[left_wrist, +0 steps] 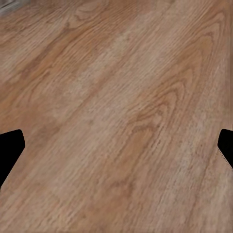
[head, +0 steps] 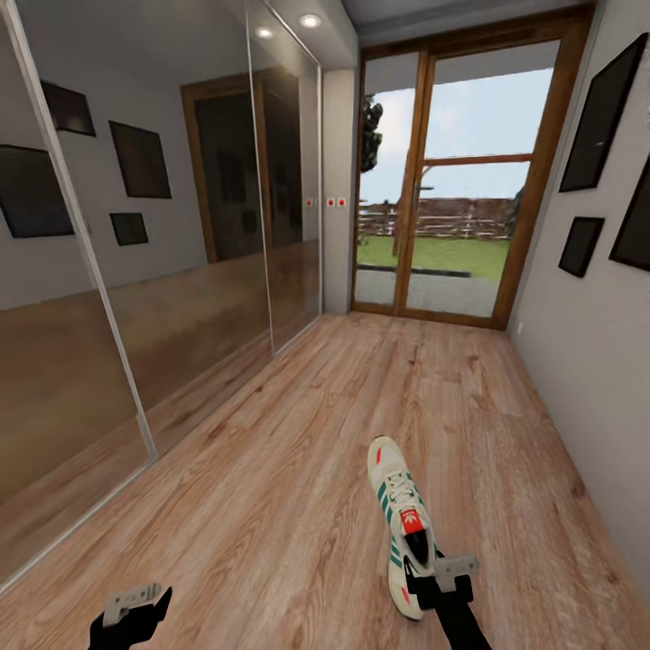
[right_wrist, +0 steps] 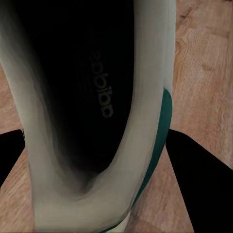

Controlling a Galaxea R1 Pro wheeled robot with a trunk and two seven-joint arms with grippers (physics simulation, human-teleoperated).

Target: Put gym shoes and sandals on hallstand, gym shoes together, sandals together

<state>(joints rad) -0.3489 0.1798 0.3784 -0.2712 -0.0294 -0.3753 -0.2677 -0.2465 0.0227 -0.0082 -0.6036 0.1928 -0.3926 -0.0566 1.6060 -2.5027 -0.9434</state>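
One cream-white gym shoe (head: 397,515) with green stripes and a red tongue label hangs over the corridor floor (head: 271,469), toe pointing toward the glass door. My right gripper (head: 426,578) is shut on its heel end. In the right wrist view the shoe's dark opening and green-trimmed collar (right_wrist: 145,126) lie between the black fingers (right_wrist: 194,170). My left gripper (head: 135,609) hovers low at the near left, open, its fingertips (left_wrist: 9,145) wide apart over bare wood planks (left_wrist: 116,97). The sandals and the hallstand are out of view.
Mirrored sliding doors (head: 135,316) line the left side. A wood-framed glass door (head: 451,199) closes the far end. The right wall (head: 578,361) carries dark picture frames (head: 596,117). Open floor runs ahead between the mirrors and the wall.
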